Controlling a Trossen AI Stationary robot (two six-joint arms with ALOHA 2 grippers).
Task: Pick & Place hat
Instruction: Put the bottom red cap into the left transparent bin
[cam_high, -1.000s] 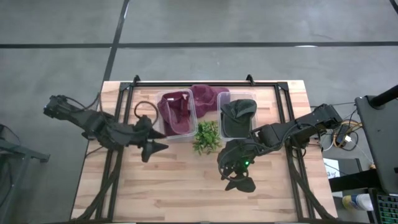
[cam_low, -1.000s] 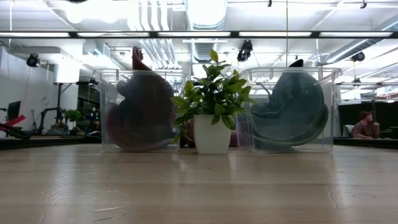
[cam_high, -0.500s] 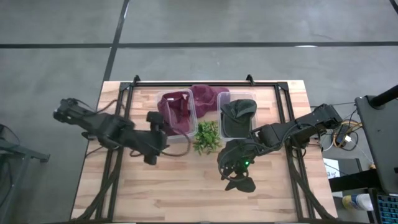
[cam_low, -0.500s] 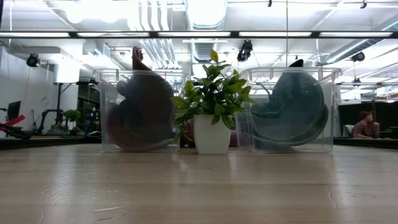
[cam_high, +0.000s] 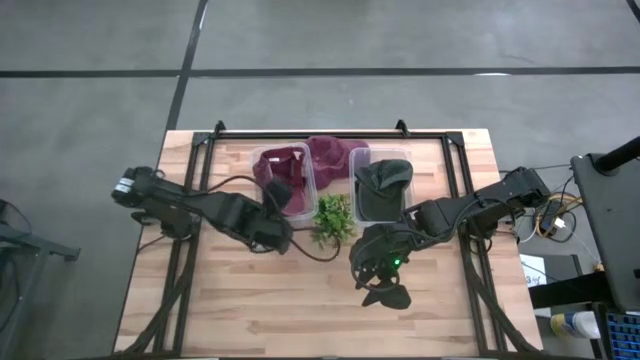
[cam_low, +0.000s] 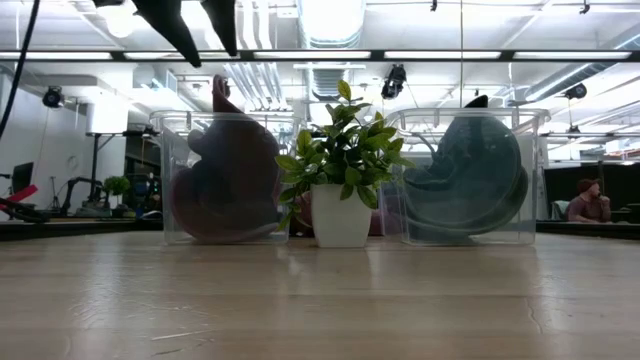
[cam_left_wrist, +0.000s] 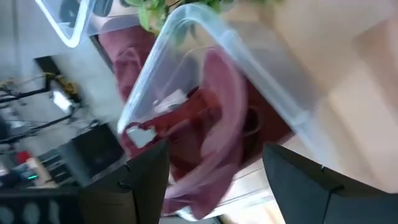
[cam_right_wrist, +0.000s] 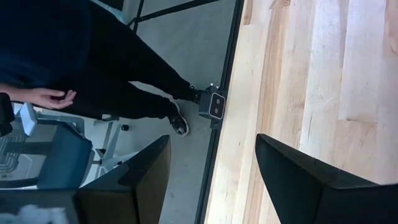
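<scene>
Looking down from above, the little potted plant (cam_high: 333, 219) sits mid-table (cam_high: 300, 300), so I'll place everything off that. Left of it is a clear bin (cam_high: 283, 182) with the maroon hat (cam_high: 284, 175) stuffed inside, and a second maroon hat (cam_high: 327, 153) lies behind the plant, between the two bins. Right of the plant is the other clear bin (cam_high: 381, 186) holding a dark green hat (cam_high: 383, 178). From table level both hats are just smeary shapes through the plastic, and the top of the maroon one pokes above the rim.

The left claw (cam_high: 281, 192) hangs over the maroon bin just left of the plant, fingers spread and nothing between them. Its wrist camera is blurry, and the bin is cut off at the edges. The right claw (cam_high: 378, 283) is in front of the plant and to the right, also spread and empty. Its camera catches a person's legs (cam_right_wrist: 134, 74) and a hand (cam_right_wrist: 50, 96) off the table. No readable writing anywhere.
</scene>
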